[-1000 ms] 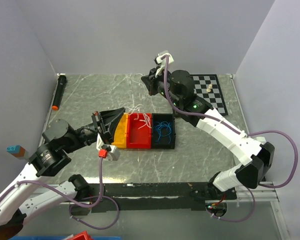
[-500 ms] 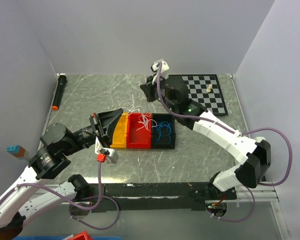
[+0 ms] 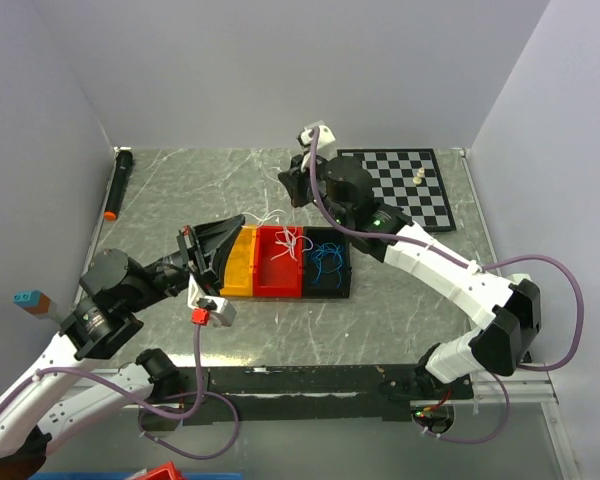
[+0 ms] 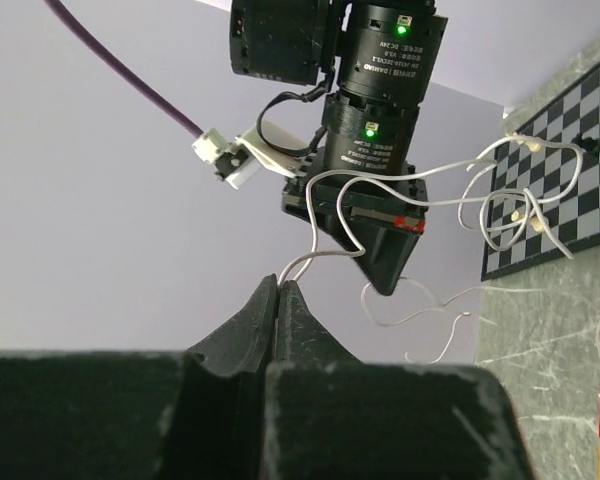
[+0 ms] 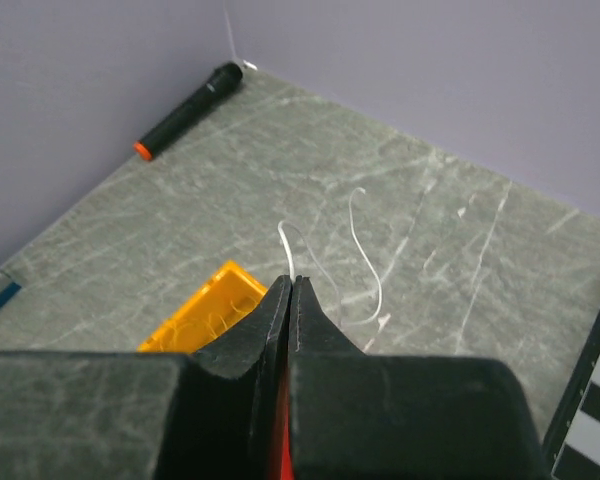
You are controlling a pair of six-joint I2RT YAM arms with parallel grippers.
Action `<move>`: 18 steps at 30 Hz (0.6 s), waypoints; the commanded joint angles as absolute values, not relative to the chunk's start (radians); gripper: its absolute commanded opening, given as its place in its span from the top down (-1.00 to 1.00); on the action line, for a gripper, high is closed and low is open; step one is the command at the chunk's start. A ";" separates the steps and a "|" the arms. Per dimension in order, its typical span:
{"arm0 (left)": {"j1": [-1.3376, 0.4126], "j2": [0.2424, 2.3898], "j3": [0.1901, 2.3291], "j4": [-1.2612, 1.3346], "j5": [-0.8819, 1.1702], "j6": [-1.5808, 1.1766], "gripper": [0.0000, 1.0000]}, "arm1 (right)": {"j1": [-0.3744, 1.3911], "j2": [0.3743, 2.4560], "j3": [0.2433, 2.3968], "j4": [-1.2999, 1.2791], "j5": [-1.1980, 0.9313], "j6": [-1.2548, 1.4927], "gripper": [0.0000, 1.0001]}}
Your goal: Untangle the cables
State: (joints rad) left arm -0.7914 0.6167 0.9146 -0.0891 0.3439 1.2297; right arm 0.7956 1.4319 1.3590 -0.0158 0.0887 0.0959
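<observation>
A white cable [image 4: 420, 318] is pinched at both ends, strung from the clamped left gripper [image 4: 280, 285], near-left, to the clamped right gripper [image 5: 292, 283], far-right.

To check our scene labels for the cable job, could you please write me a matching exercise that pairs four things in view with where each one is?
Things
1. blue cables
2. white cables
3. black marker
4. white chess piece

Places
A. on the chessboard
B. in the black bin
C. pinched by the left gripper and the right gripper, both shut
D. on the table, along the left wall

Pairs: 1-B, 2-C, 3-D, 4-A
</observation>
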 commanded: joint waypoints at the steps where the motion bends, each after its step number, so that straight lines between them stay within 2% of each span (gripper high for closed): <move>1: -0.784 0.607 0.904 0.061 0.361 1.145 0.99 | 0.831 1.465 1.466 0.023 0.101 0.060 1.00; 4: -0.782 0.611 0.897 0.135 0.341 1.086 0.98 | 0.857 1.502 1.541 0.005 0.115 0.035 1.00; 11: -0.776 0.601 0.890 0.133 0.341 1.109 0.98 | 0.884 1.516 1.631 0.003 0.140 0.009 1.00; 18: -0.765 0.581 0.879 0.121 0.351 1.109 0.98 | 0.882 1.509 1.542 0.017 0.158 0.023 1.00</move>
